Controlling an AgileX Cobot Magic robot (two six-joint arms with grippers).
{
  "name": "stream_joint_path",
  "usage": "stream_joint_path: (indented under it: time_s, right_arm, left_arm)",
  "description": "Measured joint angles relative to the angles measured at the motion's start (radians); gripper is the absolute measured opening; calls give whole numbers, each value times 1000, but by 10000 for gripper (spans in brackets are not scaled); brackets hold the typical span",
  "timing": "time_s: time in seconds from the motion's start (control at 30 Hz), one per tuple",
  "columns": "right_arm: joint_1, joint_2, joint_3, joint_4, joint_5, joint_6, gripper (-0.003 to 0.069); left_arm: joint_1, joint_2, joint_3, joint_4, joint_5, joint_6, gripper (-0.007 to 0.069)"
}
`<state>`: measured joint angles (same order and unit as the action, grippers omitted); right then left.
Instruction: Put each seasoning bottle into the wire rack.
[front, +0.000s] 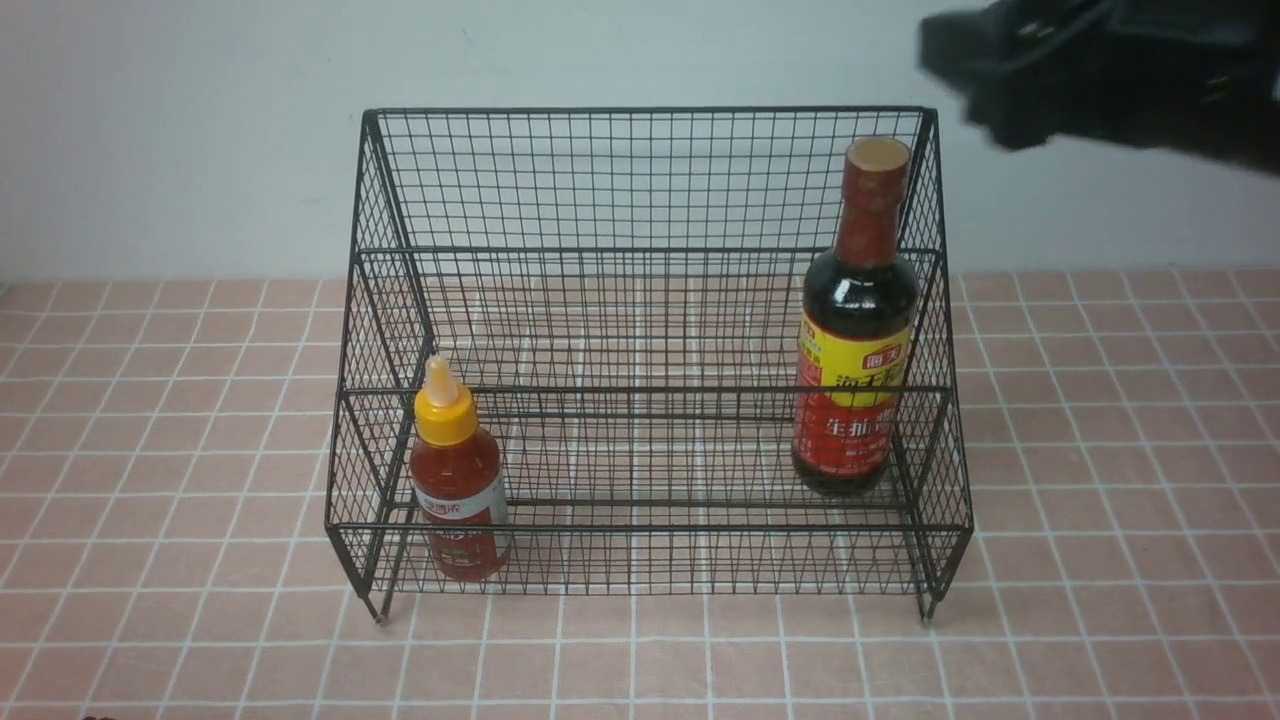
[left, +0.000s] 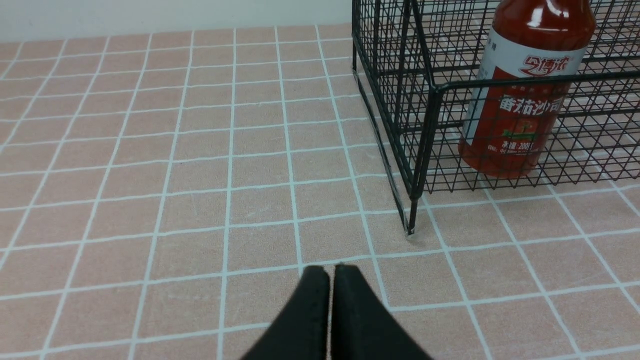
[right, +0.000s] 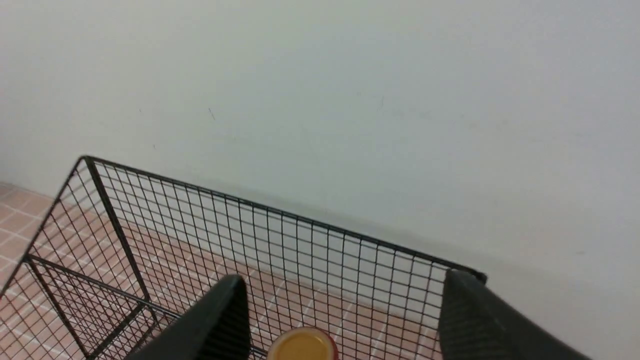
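From the front there is one black wire rack (front: 650, 350) on the pink tiled table (front: 150, 450), and two bottles stand in it: one small red sauce bottle (front: 457, 480) with a yellow nozzle on the lower front tier at the robot's left end, and one tall soy-sauce bottle (front: 857, 325) upright on the raised tier at the right end. Only one arm shows here, the right arm (front: 1100, 70), a dark blurred mass cut off by the top right corner, above and to the right of the soy-sauce bottle's cap; its jaws cannot be made out in this view. In the left wrist view the left gripper (left: 330, 272) has its two fingers pressed together on nothing, low over bare tiles, with the rack's front corner leg ahead of the tips and the red sauce bottle behind the mesh beyond it, its top cut off. In the right wrist view the right gripper (right: 345, 300) stands wide apart and empty, only the soy-sauce bottle's round cap showing between the fingers, touching neither.
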<state>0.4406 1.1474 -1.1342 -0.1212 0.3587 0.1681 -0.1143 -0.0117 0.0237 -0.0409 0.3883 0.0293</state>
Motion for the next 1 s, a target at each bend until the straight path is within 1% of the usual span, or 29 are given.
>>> stream_joint_path:
  time_s: [0.07, 0.1, 0.17, 0.23, 0.27, 0.3, 0.37, 0.47, 0.6, 0.67, 0.7, 0.77, 0.93, 0.97, 1.0]
  right_arm:
    - [0, -56, 0, -21, 39, 0, 384]
    - [0, -113, -1, -45, 77, 0, 323]
    - [0, -186, -3, -83, 136, 0, 227]
    - [0, -272, -6, -139, 230, 8, 95]
    - [0, -310, -7, -165, 281, 25, 51]
    - [0, -348, -7, -190, 332, 41, 24]
    - [0, -416, -7, -227, 422, 76, 0]
    - [0, -528, -7, -248, 519, 103, -11]
    - [0, -690, 42, -221, 566, 112, -12]
    - [0, -767, 98, -174, 576, 113, -12]
    - [0, -773, 104, -174, 576, 113, -12]
    - [0, -819, 151, -136, 578, 115, -13]
    - [0, -907, 307, 16, 535, 116, -13]
    - [0, -908, 312, 22, 533, 116, -13]
    - [0, -910, 345, 67, 528, 116, -13]
  left_arm:
    - [0, 0, 0, 0, 0, 0, -7]
    - [0, 0, 0, 0, 0, 0, -7]
    - [0, 0, 0, 0, 0, 0, -7]
    - [0, 0, 0, 0, 0, 0, -7]
    - [0, 0, 0, 0, 0, 0, -7]
    - [0, 0, 0, 0, 0, 0, -7]
    - [0, 0, 0, 0, 0, 0, -7]
    - [0, 0, 0, 0, 0, 0, -7]
    - [0, 0, 0, 0, 0, 0, -7]
    - [0, 0, 0, 0, 0, 0, -7]
    - [0, 0, 0, 0, 0, 0, -7]
    - [0, 0, 0, 0, 0, 0, -7]
    - [0, 0, 0, 0, 0, 0, -7]
    - [0, 0, 0, 0, 0, 0, -7]
    - [0, 0, 0, 0, 0, 0, -7]
